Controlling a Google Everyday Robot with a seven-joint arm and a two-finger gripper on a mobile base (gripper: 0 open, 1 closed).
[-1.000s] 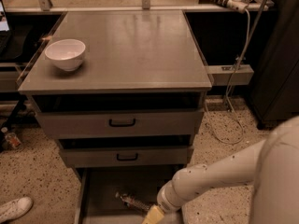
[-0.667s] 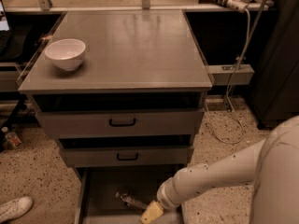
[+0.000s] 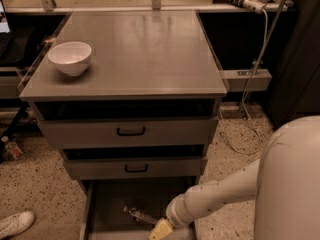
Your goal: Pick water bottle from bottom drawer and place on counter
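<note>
The water bottle (image 3: 140,216) lies on its side on the floor of the open bottom drawer (image 3: 107,206), at the lower edge of the camera view. My gripper (image 3: 160,230) reaches down into this drawer on the white arm from the right. Its tan end sits just right of and below the bottle, partly cut off by the picture's lower edge. I cannot tell whether it touches the bottle. The counter (image 3: 145,49) is the broad grey top of the cabinet above.
A white bowl (image 3: 70,58) stands on the counter's left side. Two grey drawers with black handles (image 3: 131,131) sit slightly open above the bottom drawer. A white shoe (image 3: 14,224) is on the speckled floor at the lower left. A cable (image 3: 255,84) hangs at the right.
My gripper has shifted slightly left and down inside the bottom drawer, closer to the bottle. The bottle and the bowl have not moved.
</note>
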